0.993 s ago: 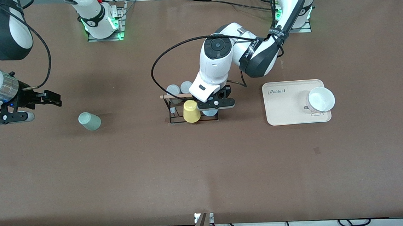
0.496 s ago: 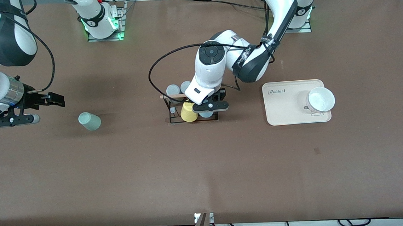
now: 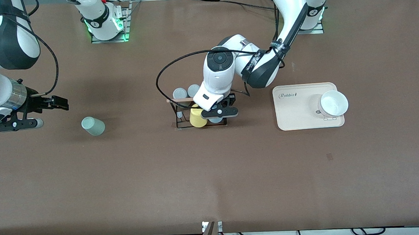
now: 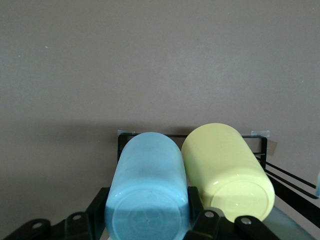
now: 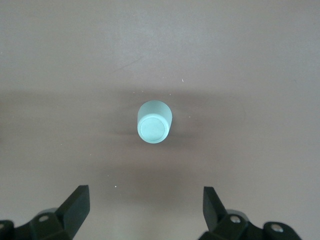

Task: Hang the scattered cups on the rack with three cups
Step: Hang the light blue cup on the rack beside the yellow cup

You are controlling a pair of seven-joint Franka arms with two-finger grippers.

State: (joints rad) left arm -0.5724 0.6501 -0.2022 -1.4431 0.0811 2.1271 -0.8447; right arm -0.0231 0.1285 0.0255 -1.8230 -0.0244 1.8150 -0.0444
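Right gripper (image 3: 48,103), fingers spread, hovers near the pale mint green tapered cup (image 3: 93,126) on the brown table (image 3: 213,176). Left gripper (image 4: 150,220) clasps the light blue tapered cup (image 4: 147,192) over the black wire rack (image 3: 178,116), touching a yellow cup (image 3: 197,117). Beige tray (image 3: 294,113) carries a white bowl (image 3: 334,103).

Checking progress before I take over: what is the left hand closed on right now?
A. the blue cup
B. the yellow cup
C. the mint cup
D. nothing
A: the left wrist view shows the left hand shut on the blue cup at the rack, beside the yellow cup; the mint cup stands alone on the table.
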